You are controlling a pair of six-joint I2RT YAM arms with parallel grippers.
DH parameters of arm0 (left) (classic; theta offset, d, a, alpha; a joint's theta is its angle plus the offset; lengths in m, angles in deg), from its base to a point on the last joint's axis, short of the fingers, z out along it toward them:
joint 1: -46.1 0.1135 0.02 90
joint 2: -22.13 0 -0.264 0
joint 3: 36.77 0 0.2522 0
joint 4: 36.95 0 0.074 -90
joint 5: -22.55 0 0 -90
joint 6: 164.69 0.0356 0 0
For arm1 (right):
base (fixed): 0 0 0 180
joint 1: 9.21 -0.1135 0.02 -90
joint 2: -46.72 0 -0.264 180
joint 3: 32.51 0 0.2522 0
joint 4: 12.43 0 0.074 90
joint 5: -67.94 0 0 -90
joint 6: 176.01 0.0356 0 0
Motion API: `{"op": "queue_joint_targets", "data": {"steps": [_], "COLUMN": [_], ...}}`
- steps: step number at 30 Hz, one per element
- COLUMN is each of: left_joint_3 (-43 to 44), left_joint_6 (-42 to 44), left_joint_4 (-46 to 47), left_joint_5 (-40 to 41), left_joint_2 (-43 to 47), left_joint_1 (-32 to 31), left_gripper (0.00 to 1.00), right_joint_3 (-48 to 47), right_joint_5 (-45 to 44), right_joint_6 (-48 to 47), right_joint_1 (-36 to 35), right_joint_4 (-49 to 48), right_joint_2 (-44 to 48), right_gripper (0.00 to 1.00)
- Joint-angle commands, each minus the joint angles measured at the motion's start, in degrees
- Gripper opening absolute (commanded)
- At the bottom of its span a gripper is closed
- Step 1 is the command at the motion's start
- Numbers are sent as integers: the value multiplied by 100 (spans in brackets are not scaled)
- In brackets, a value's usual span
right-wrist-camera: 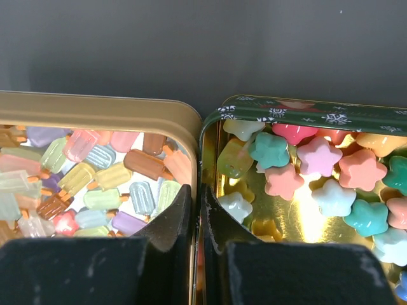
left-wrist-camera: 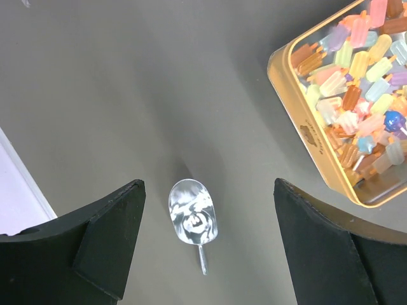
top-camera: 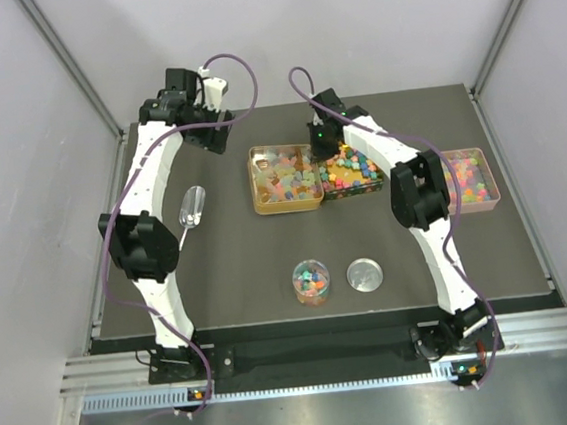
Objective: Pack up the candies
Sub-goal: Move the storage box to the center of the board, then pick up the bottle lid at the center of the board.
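Note:
Popsicle-shaped candies (right-wrist-camera: 95, 181) fill the gold tin (right-wrist-camera: 95, 101). Star-shaped candies (right-wrist-camera: 318, 168) lie in the green tin (right-wrist-camera: 305, 108) right beside it. My right gripper (right-wrist-camera: 198, 197) stands shut astride the two tins' touching walls, one finger in each tin and the rims in the slit between them. In the top view it (top-camera: 325, 140) is at the tins' far side. My left gripper (left-wrist-camera: 206, 241) hangs open, high above the mat, empty, over a metal scoop (left-wrist-camera: 193, 211). A small jar (top-camera: 311, 282) holding mixed candies stands at the front centre.
A round silver lid (top-camera: 365, 274) lies right of the jar. A pink tray (top-camera: 471, 176) of more candies sits at the right edge. The scoop (top-camera: 192, 208) lies left of the gold tin (top-camera: 285, 179), near my left arm.

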Motion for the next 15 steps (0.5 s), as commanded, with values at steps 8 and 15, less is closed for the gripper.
{"op": "queue_joint_targets", "data": {"steps": [8, 15], "left_joint_3": [352, 195], "left_joint_6": [47, -322], "left_joint_4": [109, 206], "left_joint_5": [195, 381], "left_joint_2": [104, 586], "left_joint_1": [4, 31], "left_gripper": [87, 90], "right_joint_3": [-357, 669], "right_joint_5": [907, 846], "right_joint_6": [-330, -1609], "right_joint_1": [49, 155], "right_joint_4": [-719, -930], "right_joint_2": [536, 2178], "right_gripper": [65, 79]}}
